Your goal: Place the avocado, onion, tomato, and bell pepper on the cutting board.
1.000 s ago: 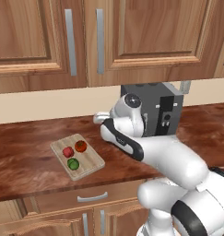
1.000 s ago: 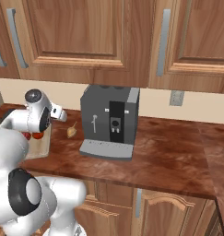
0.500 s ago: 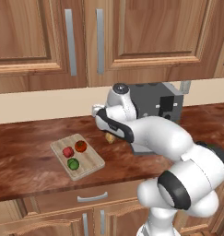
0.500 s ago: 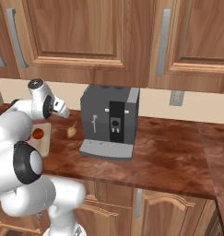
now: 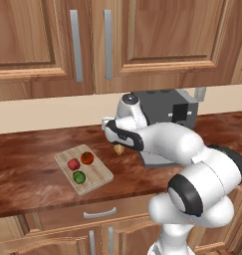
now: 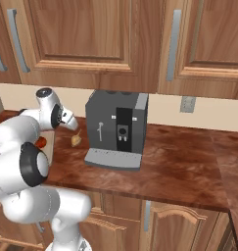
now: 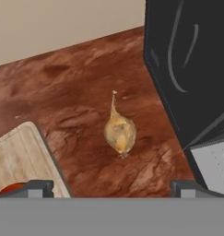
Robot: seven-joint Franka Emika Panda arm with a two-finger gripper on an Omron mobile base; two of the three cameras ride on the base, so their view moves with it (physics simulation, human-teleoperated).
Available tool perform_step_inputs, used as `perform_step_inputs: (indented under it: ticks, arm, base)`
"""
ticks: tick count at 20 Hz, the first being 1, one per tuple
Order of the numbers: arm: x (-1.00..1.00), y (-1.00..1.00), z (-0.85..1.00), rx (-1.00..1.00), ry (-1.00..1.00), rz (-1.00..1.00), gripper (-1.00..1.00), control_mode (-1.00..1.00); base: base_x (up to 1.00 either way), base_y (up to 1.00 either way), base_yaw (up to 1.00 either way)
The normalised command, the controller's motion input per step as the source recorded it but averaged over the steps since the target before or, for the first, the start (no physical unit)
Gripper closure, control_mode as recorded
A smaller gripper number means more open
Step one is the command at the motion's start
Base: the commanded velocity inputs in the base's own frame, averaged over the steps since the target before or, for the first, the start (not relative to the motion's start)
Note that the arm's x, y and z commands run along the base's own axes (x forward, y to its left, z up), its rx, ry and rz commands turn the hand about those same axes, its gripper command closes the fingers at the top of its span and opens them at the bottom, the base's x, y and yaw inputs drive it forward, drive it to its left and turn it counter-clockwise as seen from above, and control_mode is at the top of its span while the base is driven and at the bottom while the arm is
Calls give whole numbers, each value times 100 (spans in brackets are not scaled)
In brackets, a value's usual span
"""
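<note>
Since the earlier frame the arm has swung a little to the right over the counter [image 5: 28,169], so the hand now sits above the onion rather than nearer the board. From the hand camera, the end effector [image 7: 111,186] hangs with its two fingertips [image 7: 34,186] spread wide and nothing between them; the onion [image 7: 119,132] lies on the bare wood-grain counter between and ahead of them, its thin stalk pointing away toward the beige wall. It lies on its side, apart from the board and from the dark machine, roughly midway between them.

From the left base camera, the cutting board [image 5: 95,180] lies angled on the counter, left of the arm. Three items sit on it: the tomato [image 5: 87,158], a second red item, apparently the bell pepper [image 5: 72,164], just beside it, and the avocado [image 5: 79,176] nearer the front edge. The onion [image 5: 119,148] shows as a small tan shape just under the hand, off the board to its right. From the right base camera it [image 6: 76,140] rests left of the machine's tray.
</note>
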Motion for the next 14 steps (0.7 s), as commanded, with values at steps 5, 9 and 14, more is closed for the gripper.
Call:
perform_step_inputs:
  ticks: [5,9,14]
  arm:
    - [9,0,-13,0,3,-1,-100,-100]
    - [9,0,-8,0,0,-1,-100,-100]
    - [9,-6,-19,0,1,-1,-100,-100]
  base:
    - [0,0,0]
    - [0,0,0]
    - [0,0,0]
